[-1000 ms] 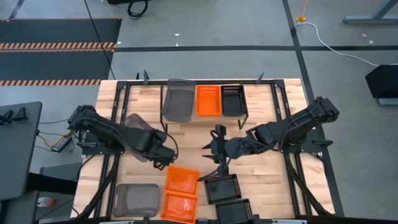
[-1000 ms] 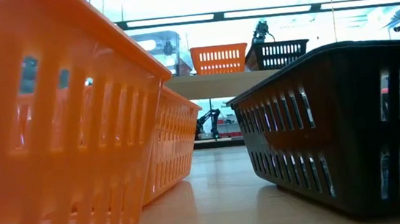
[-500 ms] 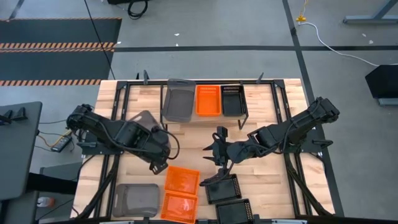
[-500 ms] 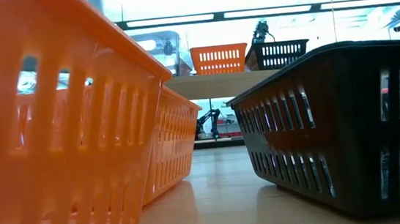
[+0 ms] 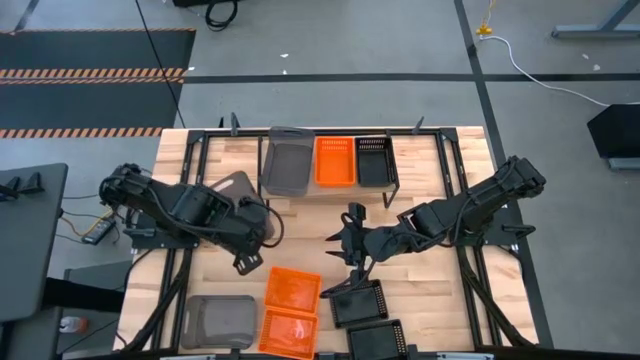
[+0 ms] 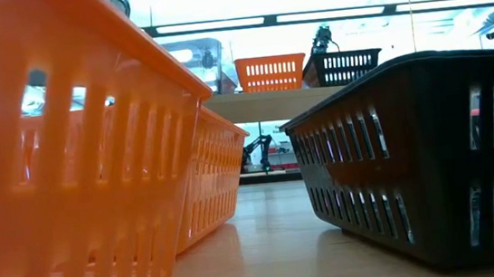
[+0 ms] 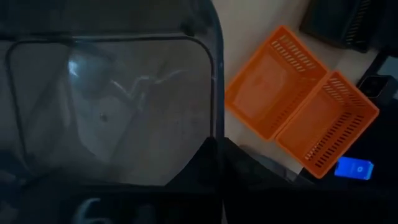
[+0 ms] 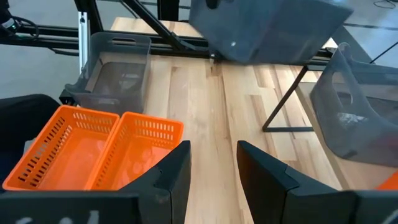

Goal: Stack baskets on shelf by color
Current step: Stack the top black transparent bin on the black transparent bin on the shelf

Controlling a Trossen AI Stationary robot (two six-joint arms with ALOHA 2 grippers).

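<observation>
On your wooden table [image 5: 430, 300], the shelf [image 5: 330, 187] holds one basket per color; left gripper [image 5: 243, 232] is clamped on a grey basket [image 5: 228, 189], right gripper [image 5: 345, 243] jaws apart, probably five baskets left.

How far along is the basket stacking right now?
Done: one grey, one orange and one black basket sit on the shelf. In hand: the left gripper carries a second grey basket. Left: a grey basket, two orange, two black; the right gripper waits open.
</observation>
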